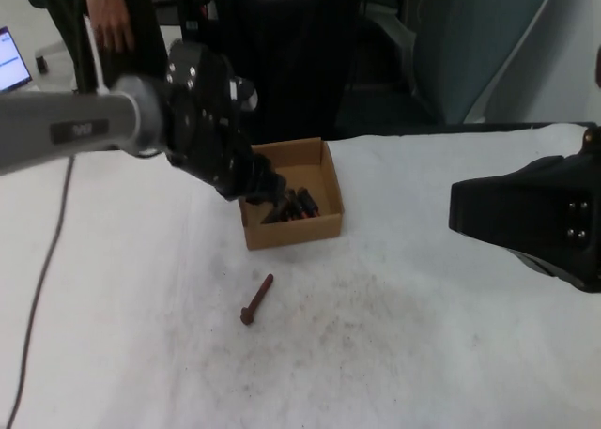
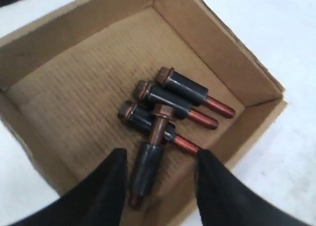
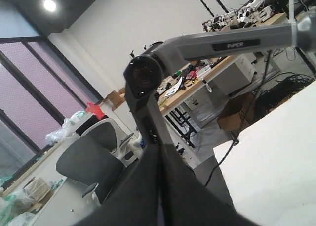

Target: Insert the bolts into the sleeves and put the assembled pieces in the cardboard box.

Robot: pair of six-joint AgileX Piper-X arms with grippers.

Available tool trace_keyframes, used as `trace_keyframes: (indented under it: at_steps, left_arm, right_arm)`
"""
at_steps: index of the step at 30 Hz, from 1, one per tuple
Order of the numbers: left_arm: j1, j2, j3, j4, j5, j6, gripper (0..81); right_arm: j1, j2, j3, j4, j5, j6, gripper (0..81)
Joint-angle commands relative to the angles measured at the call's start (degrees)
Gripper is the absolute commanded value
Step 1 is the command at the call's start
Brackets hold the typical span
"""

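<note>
The cardboard box (image 1: 324, 171) sits at the back middle of the white-covered bench. Inside it lie several assembled pieces (image 2: 180, 85), copper-coloured bolts in black sleeves. My left gripper (image 2: 162, 159) hangs open just above the box (image 2: 217, 53), and one assembled piece (image 2: 148, 161) lies between its fingers, resting across another, touched by neither finger. In the high view the left gripper (image 1: 268, 194) is over the box's left part. A bare bolt (image 1: 255, 300) lies on the cloth in front of the box. My right gripper (image 3: 160, 159) is shut on nothing and points up into the room.
The right arm (image 1: 531, 218) hovers at the right side of the bench, far from the box. A cable (image 1: 42, 260) runs down the left side of the cloth. People stand behind the bench's far edge.
</note>
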Motion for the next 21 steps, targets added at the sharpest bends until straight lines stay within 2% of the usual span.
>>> trace_keyframes:
  at_steps: [1, 6, 13, 21]
  left_arm:
    - [0.64, -6.19, -0.48, 9.48, -0.26, 1.9, 41.5]
    - [0.82, -16.47, -0.48, 16.42, -0.26, 3.89, 41.5]
    - [0.82, -30.76, -0.07, 18.39, -0.26, 3.43, 41.5]
    - [0.57, -35.76, -0.09, 36.48, 0.03, 5.85, 41.5]
  right_arm:
    - [-0.06, -0.57, -0.08, 2.91, 1.97, -3.49, 0.8]
    - [-0.06, -0.34, -0.22, 7.62, 3.87, -8.77, 0.8]
    - [-0.06, 0.41, -3.15, 11.25, 3.94, -11.1, 0.8]
    - [0.07, 7.73, -12.11, 28.06, 2.73, -27.14, 0.8]
